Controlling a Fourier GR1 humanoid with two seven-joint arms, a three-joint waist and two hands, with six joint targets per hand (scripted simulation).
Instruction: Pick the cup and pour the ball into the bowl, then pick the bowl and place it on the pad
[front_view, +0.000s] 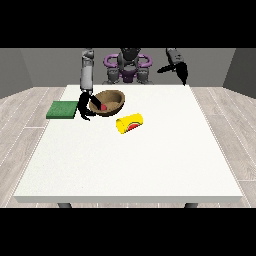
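The yellow cup (129, 123) lies on its side on the tabletop (150, 165), a little toward the far edge and on the middle line, with its open mouth turned to the view's left and a red and green mark showing on its wall. Just beyond it, toward the far left corner, sits the brown bowl (111, 102), tipped so that its inside faces the near edge. A small red ball (104, 106) rests inside the bowl, low against its left wall.

The hand at the view's left (85, 106) is at the bowl's left rim; a dark finger or thumb reaches over the rim toward the ball while the other fingers curl down outside the wall, so the hand appears closed around the rim. Its grey arm comes straight down from the robot's shoulder.

Left of that hand, the green pad (62, 109) lies flat at the tabletop's left edge, apart from the bowl.

The hand at the view's right (178, 68) hangs in the air above the far edge, well away from everything, its fingers pointing downward and relaxed, holding nothing.
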